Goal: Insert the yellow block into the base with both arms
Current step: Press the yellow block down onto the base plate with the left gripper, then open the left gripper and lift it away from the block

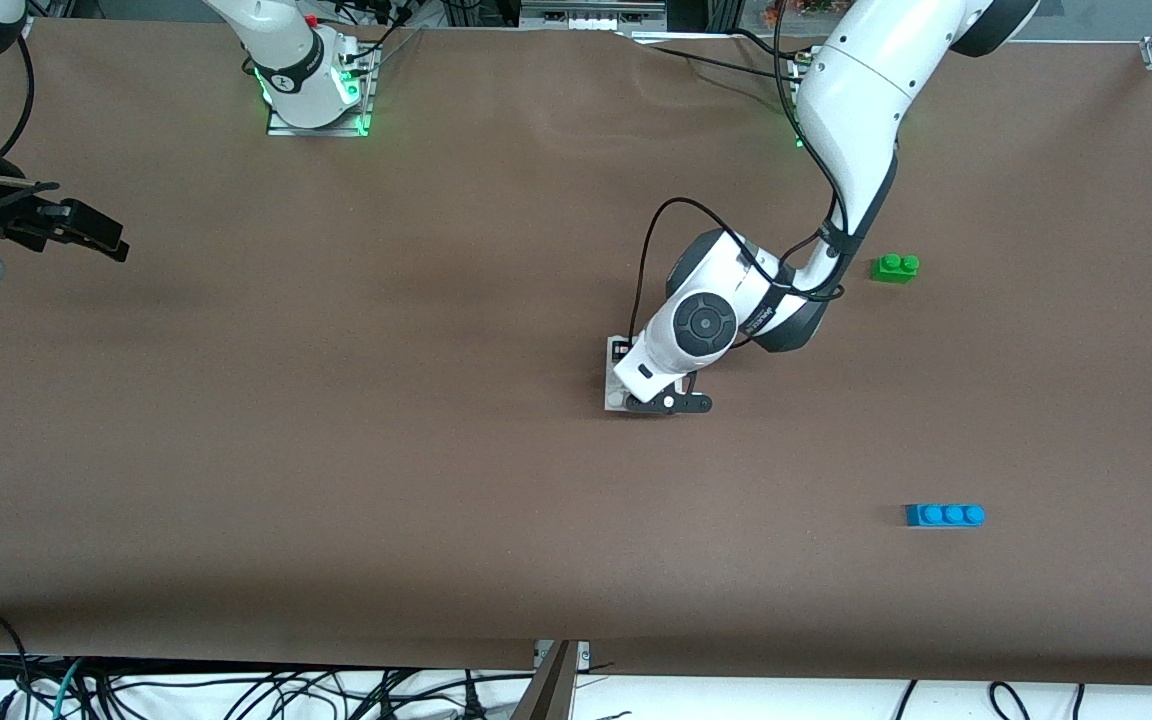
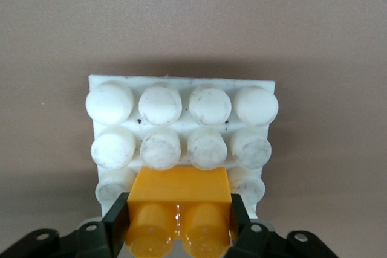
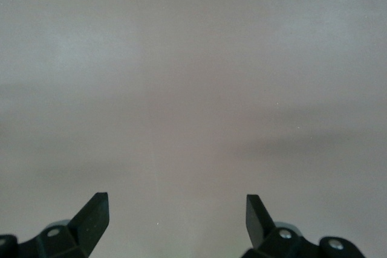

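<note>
Left pincer point(image 2: 179, 225) around yellow block point(image 2: 181, 203) on base point(image 2: 181, 110)

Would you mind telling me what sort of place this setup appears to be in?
Probably a robotics lab: two bench-mounted arms on a table covered in brown sheeting, toy bricks such as the blue brick, and loose cables along the edge.

White jointed arms point(image 1: 856, 90), black cables, black jaws

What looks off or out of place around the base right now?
Nothing stands out. The yellow block sits square on the base between the left gripper fingers. The green brick and blue brick lie apart toward the left arm's end. The right gripper waits open over bare table.
</note>
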Action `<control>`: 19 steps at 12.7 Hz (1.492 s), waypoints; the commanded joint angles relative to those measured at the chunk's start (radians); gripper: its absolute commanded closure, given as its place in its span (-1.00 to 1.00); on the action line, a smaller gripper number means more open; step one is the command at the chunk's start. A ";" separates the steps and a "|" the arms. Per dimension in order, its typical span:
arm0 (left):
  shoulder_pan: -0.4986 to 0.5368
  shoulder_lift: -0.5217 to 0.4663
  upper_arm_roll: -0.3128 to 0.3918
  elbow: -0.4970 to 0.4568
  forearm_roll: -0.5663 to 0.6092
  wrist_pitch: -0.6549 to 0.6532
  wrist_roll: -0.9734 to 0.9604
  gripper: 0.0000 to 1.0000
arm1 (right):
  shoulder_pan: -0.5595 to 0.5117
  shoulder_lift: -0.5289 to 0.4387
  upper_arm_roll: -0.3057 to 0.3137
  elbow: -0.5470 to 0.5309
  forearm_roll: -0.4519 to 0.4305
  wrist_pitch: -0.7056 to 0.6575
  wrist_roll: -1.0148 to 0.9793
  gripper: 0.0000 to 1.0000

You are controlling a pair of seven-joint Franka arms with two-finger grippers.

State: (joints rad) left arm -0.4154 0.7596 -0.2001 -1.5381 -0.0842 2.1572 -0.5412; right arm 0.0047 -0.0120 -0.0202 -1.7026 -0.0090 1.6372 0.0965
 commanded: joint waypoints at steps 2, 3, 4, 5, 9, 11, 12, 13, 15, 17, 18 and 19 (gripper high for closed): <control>-0.010 -0.005 0.022 0.030 -0.003 -0.010 -0.006 -1.00 | -0.003 0.000 -0.001 0.009 0.024 -0.011 -0.018 -1.00; -0.003 -0.020 0.022 0.030 -0.006 -0.011 -0.003 -1.00 | -0.003 0.000 -0.001 0.009 0.024 -0.011 -0.018 -1.00; 0.006 -0.045 0.022 0.026 -0.009 -0.011 0.001 -1.00 | -0.003 0.000 -0.003 0.009 0.024 -0.011 -0.018 -1.00; 0.027 -0.086 0.022 0.015 -0.011 -0.022 0.003 -1.00 | -0.003 -0.002 -0.003 0.009 0.024 -0.011 -0.017 -1.00; 0.140 -0.332 0.010 -0.102 -0.011 -0.126 0.007 -1.00 | -0.002 -0.005 -0.001 0.006 0.024 -0.013 -0.008 -1.00; 0.187 -0.458 0.010 -0.114 -0.011 -0.289 0.058 -1.00 | -0.002 -0.006 0.000 0.005 0.024 -0.014 -0.004 -1.00; 0.207 -0.523 0.010 -0.112 -0.008 -0.380 0.087 -1.00 | -0.002 -0.005 0.000 0.005 0.023 -0.013 -0.004 -1.00; 0.227 -0.577 0.016 -0.111 0.004 -0.442 0.107 -1.00 | -0.002 -0.005 0.000 0.003 0.024 -0.014 -0.006 -1.00; 0.248 -0.661 0.080 -0.102 0.006 -0.570 0.170 -1.00 | -0.002 -0.008 0.000 0.001 0.024 -0.016 -0.006 -1.00; 0.248 -0.718 0.155 -0.097 0.012 -0.628 0.234 -1.00 | -0.002 -0.008 0.002 0.001 0.024 -0.016 -0.001 -1.00; 0.248 -0.741 0.172 -0.096 0.035 -0.652 0.257 -1.00 | -0.002 -0.008 -0.001 0.000 0.024 -0.017 -0.007 -1.00; 0.248 -0.762 0.174 -0.096 0.061 -0.671 0.260 -1.00 | -0.002 -0.006 -0.003 0.001 0.024 -0.016 -0.014 -1.00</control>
State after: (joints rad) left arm -0.1637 0.0466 -0.0298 -1.6002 -0.0682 1.5055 -0.3125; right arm 0.0051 -0.0116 -0.0200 -1.7029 -0.0013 1.6317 0.0966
